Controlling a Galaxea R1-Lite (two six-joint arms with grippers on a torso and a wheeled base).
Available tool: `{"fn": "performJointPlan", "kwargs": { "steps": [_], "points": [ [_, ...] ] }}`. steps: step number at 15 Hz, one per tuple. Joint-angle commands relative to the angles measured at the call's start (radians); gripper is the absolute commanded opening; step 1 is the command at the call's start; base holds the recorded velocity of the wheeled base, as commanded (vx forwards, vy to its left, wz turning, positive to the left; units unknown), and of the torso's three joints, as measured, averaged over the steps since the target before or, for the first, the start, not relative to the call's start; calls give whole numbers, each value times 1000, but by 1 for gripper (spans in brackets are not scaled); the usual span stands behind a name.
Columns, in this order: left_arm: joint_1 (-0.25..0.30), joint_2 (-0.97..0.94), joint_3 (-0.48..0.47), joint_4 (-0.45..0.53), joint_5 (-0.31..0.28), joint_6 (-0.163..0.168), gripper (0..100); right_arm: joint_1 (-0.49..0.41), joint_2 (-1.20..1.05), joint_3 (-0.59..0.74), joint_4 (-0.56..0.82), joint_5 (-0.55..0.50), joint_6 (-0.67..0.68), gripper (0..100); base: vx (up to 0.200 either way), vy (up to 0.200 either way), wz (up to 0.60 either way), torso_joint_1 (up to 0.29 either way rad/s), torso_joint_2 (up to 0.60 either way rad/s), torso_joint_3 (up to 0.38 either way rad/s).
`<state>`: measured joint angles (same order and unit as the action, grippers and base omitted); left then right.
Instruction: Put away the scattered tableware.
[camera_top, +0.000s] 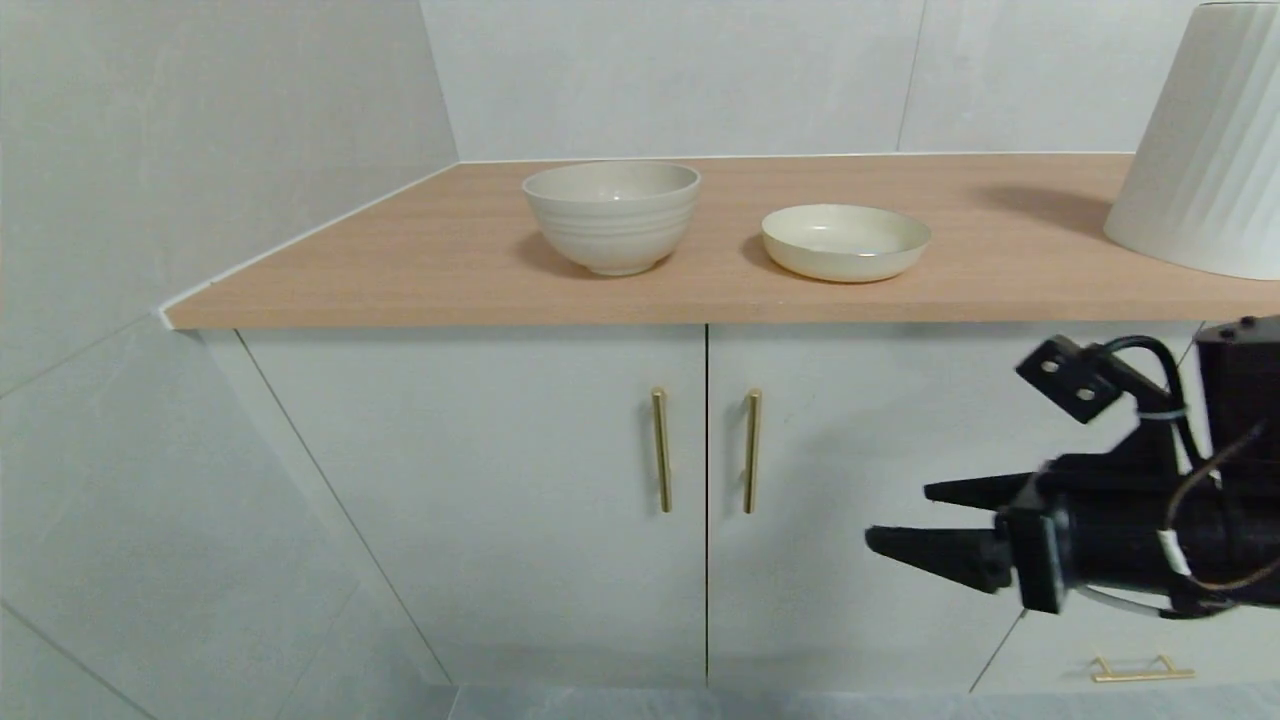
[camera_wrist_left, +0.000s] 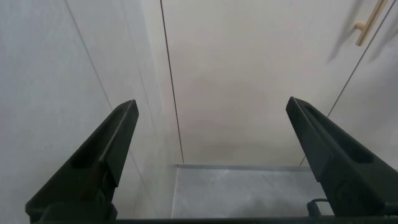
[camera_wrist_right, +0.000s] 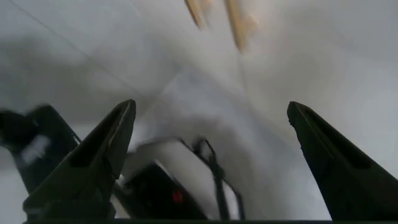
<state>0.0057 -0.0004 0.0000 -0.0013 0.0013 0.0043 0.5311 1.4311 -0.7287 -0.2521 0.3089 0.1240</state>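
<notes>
Right gripper (camera_top: 897, 516): below counter (camera_top: 400, 275) front edge, before right cabinet door (camera_top: 850, 450), fingers apart, empty.
Left gripper (camera_wrist_left: 211, 102): facing cabinet base below counter, fingers wide apart, empty.
Bowl (camera_top: 611, 215): upright on counter, left of centre.
Shallow dish (camera_top: 845, 242): on counter, right of bowl, not touching.
White ribbed shade (camera_top: 1200, 150): counter's far right.

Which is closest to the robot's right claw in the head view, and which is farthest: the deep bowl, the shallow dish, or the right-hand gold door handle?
Measured from the right gripper, low in front of the cabinet:
1. The right door handle, just to its left on the cabinet front.
2. The shallow dish, up on the countertop.
3. The deep bowl, farther left on the countertop.
</notes>
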Motion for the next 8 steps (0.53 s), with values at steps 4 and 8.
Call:
{"fn": "performJointPlan", "kwargs": {
  "steps": [4,8],
  "points": [
    [0,0,0,0,0,0,100,84,312,-187,-52,-5,42,100,0,0,0,0,0,0],
    [0,0,0,0,0,0,100,109,422,-173,-253,-19,80,100,0,0,0,0,0,0]
  ]
}}
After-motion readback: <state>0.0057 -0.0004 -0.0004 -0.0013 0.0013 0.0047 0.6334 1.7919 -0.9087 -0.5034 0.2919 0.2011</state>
